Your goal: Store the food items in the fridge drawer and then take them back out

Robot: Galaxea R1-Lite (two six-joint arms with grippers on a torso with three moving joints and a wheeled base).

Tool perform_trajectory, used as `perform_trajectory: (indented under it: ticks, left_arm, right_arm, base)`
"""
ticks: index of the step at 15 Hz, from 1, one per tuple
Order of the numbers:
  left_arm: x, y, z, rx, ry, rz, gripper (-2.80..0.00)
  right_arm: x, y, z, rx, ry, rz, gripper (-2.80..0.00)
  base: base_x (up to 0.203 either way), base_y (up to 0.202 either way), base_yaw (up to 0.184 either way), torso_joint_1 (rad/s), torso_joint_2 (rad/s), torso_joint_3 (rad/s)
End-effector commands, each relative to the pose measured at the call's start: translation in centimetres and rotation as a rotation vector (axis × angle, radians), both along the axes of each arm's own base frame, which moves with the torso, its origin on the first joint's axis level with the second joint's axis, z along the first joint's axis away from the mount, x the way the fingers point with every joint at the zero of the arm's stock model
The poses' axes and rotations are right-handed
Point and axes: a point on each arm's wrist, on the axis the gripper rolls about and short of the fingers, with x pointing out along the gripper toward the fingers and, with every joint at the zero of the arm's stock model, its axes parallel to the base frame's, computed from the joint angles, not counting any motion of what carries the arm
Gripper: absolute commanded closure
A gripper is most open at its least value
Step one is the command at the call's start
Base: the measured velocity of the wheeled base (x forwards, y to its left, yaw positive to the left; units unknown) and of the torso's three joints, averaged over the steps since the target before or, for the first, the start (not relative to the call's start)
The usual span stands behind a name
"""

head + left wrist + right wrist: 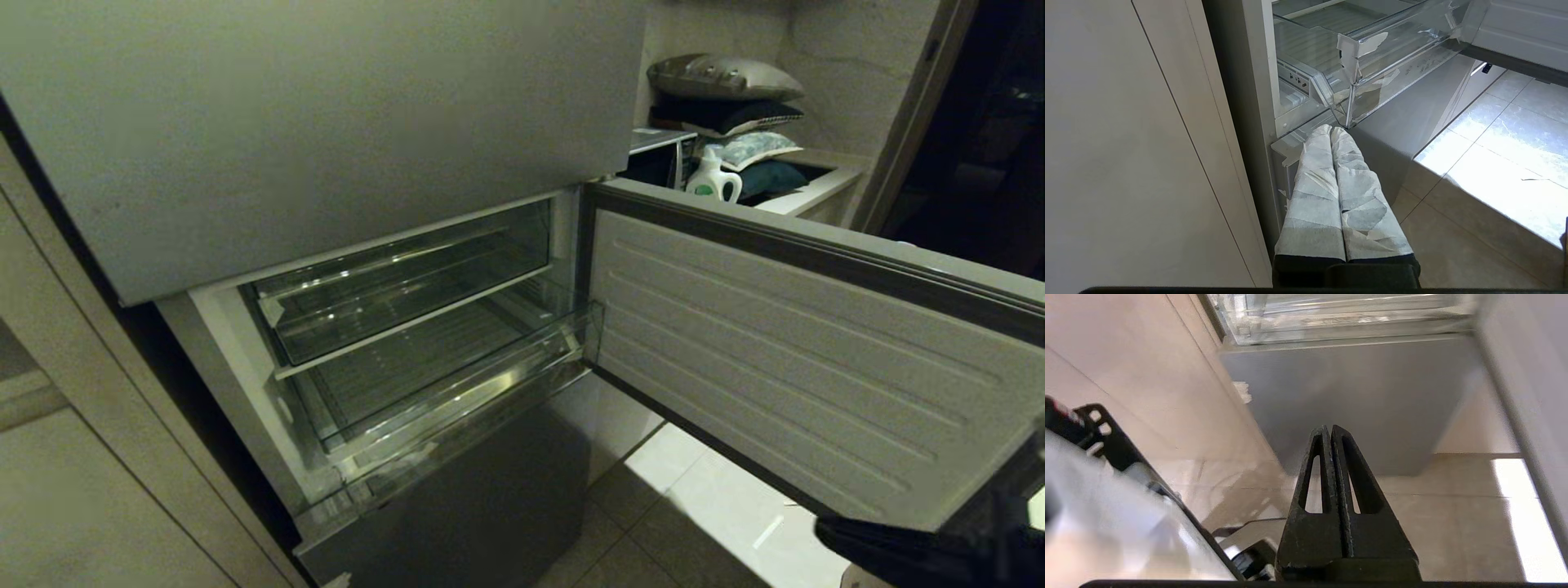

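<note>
Standing pulled out beside the open fridge door, the clear fridge drawer holds nothing visible. Right gripper points at the lower grey panel, fingers pressed together; left gripper, tape-wrapped fingers together, sits below the drawer's front corner.

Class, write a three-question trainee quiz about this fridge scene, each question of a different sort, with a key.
1. True or false: the fridge drawer holds food.
2. Which way is the open fridge door swung? A) robot's right B) robot's left
3. Fill in: both the left end effector and the right end effector are ____.

Key: 1 false, it looks empty; 2 A; 3 shut, holding nothing.
</note>
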Motion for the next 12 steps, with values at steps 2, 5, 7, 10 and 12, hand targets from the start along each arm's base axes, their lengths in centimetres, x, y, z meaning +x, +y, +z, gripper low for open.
perform_trajectory:
  ticks: [2,5,7,10,12]
  left_arm:
    - [0.0,0.0,0.0,-0.001,0.002,-0.001,0.0]
    - [0.0,0.0,0.0,0.0,0.001,0.0,0.0]
    - [0.0,0.0,0.0,0.0,0.002,0.0,0.0]
    - [0.0,0.0,0.0,0.0,0.002,0.0,0.0]
    - [0.0,0.0,0.0,0.0,0.002,0.0,0.0]
  right_arm:
    - [-5.0,-5.5,-1.9,0.102,-0.19,-0.276,0.0]
    - [-6.9,-6.7,-4.6,0.05,-0.262,-0.63,0.0]
    - [-7.5,-6.8,-8.2,-0.044,-0.233,-0.726,0.0]
    - [-7.7,-6.7,-9.6,-0.099,-0.165,-0.704,0.0]
    - [-8.4,-6.7,-9.7,-0.085,-0.231,-0.626,0.0]
  base:
    - [0.0,0.0,0.0,0.0,0.0,0.0]
    - [0.0,0.0,0.0,0.0,0.0,0.0]
    - [0.0,0.0,0.0,0.0,0.0,0.0]
    - [0.0,0.0,0.0,0.0,0.0,0.0]
    - [0.0,0.0,0.0,0.0,0.0,0.0]
